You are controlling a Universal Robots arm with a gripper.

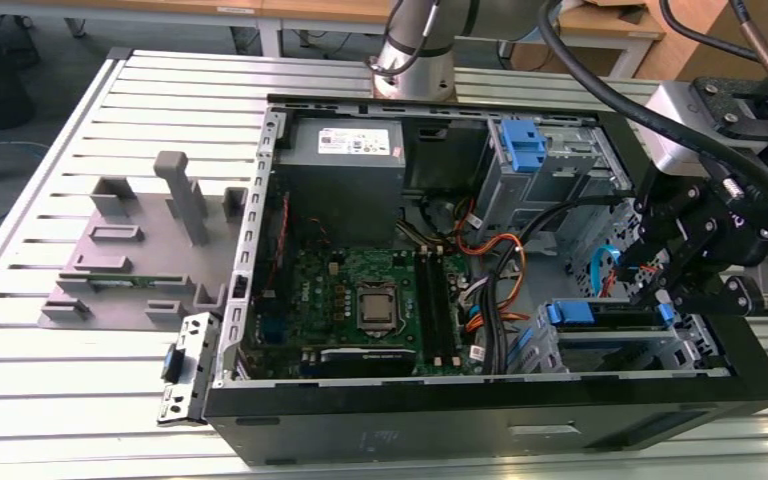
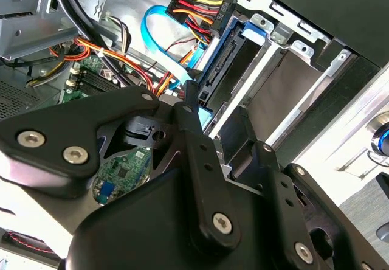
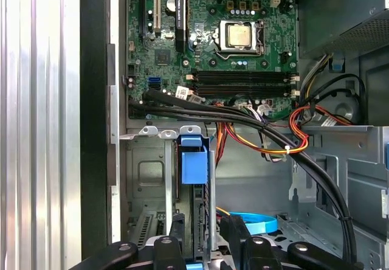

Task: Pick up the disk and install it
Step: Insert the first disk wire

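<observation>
- The disk (image 3: 200, 203) is seen standing on edge in the drive cage (image 3: 146, 173), in the corner of the open computer case (image 1: 491, 435) at the exterior view's lower right.
- Its blue carrier rail and pull tab are seen at the end that faces the motherboard (image 3: 231, 51).
- In the second wrist view the disk (image 2: 228, 69) is shown between the cage's metal walls, with a black connector on coloured wires (image 2: 222, 5) and a blue flat cable (image 2: 155, 39) just beside its end; whether either is plugged in cannot be told.
- The gripper (image 2: 216, 106) is held over the cage, its fingers (image 3: 234, 236) spread apart with one on each side of the disk's edge; a gap is seen beside the disk, so nothing is clamped.
- In the exterior view the gripper (image 1: 662, 292) is placed above and to the right, by the disk's right end.
- A bare blue bracket (image 1: 524, 145) is seated in the farther bay, and a grey power supply (image 1: 344, 150) is mounted at the far corner.
- The case is laid on a slatted metal table (image 1: 64, 400), with a grey fixture (image 1: 131, 250) set beside it at the exterior view's left.
</observation>
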